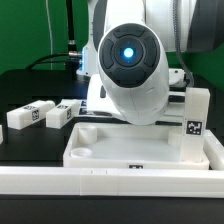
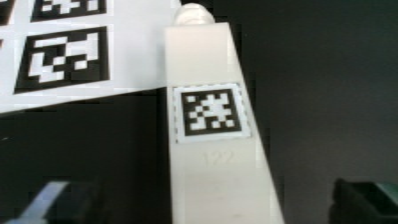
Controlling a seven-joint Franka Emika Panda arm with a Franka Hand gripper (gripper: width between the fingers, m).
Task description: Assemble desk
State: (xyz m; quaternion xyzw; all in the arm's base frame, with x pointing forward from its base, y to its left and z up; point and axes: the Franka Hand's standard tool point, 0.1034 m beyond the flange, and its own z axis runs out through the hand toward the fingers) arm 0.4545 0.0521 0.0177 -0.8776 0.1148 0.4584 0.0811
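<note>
The white tabletop (image 1: 130, 148) lies rim up at the front of the exterior view. One white leg (image 1: 196, 118) with a tag stands upright at its corner on the exterior view's right. Two more tagged legs (image 1: 30, 116) (image 1: 66, 112) lie on the black table at the exterior view's left. In the wrist view a fourth white leg (image 2: 217, 130) with a tag lies lengthwise between my dark fingertips (image 2: 54, 200). My gripper (image 2: 210, 202) is open and straddles this leg, with a gap on each side. In the exterior view the arm's body (image 1: 130, 65) hides the gripper.
The marker board (image 2: 63, 50) lies beside the leg under the gripper. A long white border rail (image 1: 110, 182) runs along the front edge, in front of the tabletop. Cables and a green backdrop are behind the arm.
</note>
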